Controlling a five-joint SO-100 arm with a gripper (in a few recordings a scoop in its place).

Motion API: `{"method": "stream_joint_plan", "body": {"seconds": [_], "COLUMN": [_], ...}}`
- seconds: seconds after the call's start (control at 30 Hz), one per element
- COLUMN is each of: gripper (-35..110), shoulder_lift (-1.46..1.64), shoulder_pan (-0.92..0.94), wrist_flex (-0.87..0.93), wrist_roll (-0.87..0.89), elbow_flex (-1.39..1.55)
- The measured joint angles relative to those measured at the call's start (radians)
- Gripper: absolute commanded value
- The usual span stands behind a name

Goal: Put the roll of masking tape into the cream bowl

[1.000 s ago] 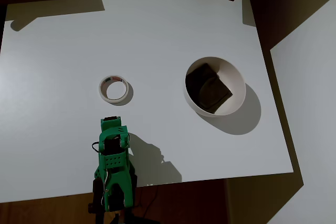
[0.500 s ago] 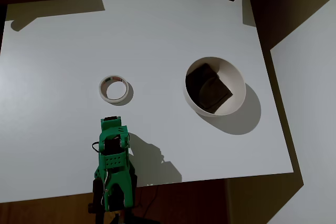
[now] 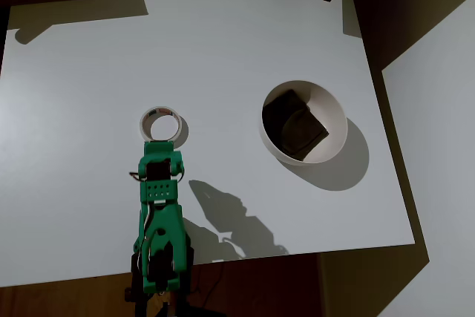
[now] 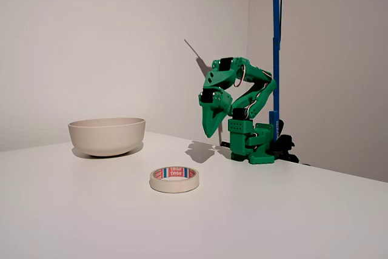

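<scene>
A green arm's gripper (image 4: 209, 130), fingers seemingly together and empty, hangs above the white surface (image 3: 223, 42) just at 6 o'clock of the roll of masking tape (image 3: 161, 125), approaching to grasp; the cream bowl (image 3: 303, 122) sits at 3 o'clock.

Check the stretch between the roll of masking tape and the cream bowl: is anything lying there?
No. In the overhead view only bare white table lies between the roll of masking tape and the cream bowl; the fixed view agrees.
</scene>
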Motion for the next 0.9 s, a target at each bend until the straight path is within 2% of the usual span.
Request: {"method": "stream_joint_plan", "body": {"seconds": [0.1,0.17,0.2,0.3,0.9], "gripper": [-5,24,26,20,22], "shoulder_lift": [-0.158,-0.245,-0.278,-0.351,-0.703], "shoulder_pan": [0.009,0.02,0.02,0.012,0.015], "wrist_flex": [0.021,0.017,0.009,-0.015,-0.187], "wrist_roll": [0.0,0.0,0.006,0.018,0.052], "elbow_flex": [-0.14,-0.202,-0.222,-0.244,-0.291]}}
